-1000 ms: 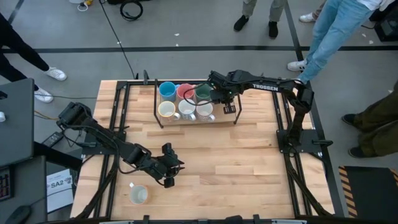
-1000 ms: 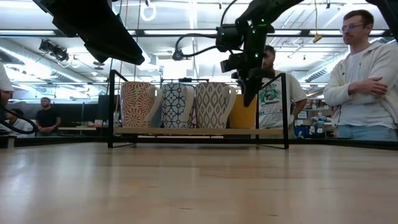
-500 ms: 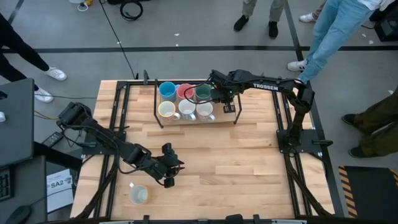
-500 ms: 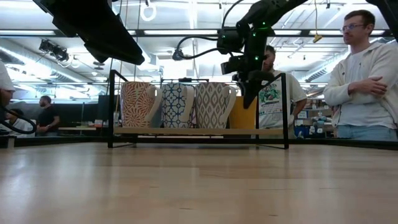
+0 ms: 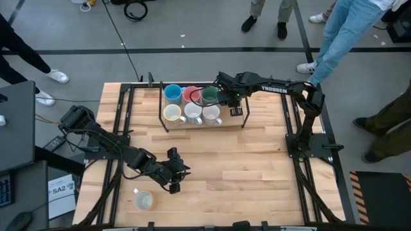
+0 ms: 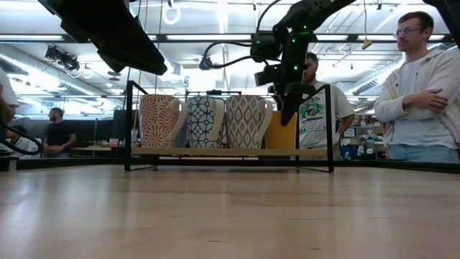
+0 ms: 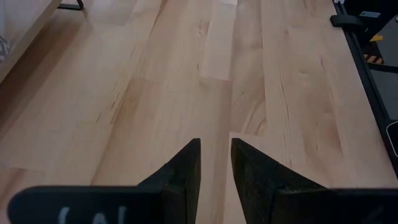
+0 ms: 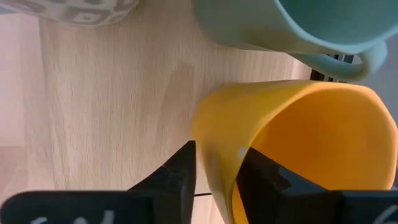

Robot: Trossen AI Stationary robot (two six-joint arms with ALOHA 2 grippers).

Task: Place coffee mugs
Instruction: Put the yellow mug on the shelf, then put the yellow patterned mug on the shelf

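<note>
A black-framed rack (image 5: 162,110) with a wooden shelf stands at the table's far middle. It holds blue (image 5: 172,92), pink (image 5: 191,94) and green (image 5: 210,96) coffee mugs, with three patterned pale ones (image 5: 192,113) in front. An orange mug (image 8: 298,143) stands upright on the shelf at the rack's right end, beside the green mug (image 8: 298,25). My right gripper (image 8: 216,168) points down over it, open, one finger outside its wall and one inside. My left gripper (image 5: 173,183) hovers open over bare wood near the table's front left. A pale mug (image 5: 142,201) stands on the table nearby.
Black rails (image 5: 292,147) run along the table's left and right sides. Bare wood fills the middle and near right of the table (image 5: 244,173). People stand beyond the far and right edges; one person (image 6: 420,86) watches from behind the rack.
</note>
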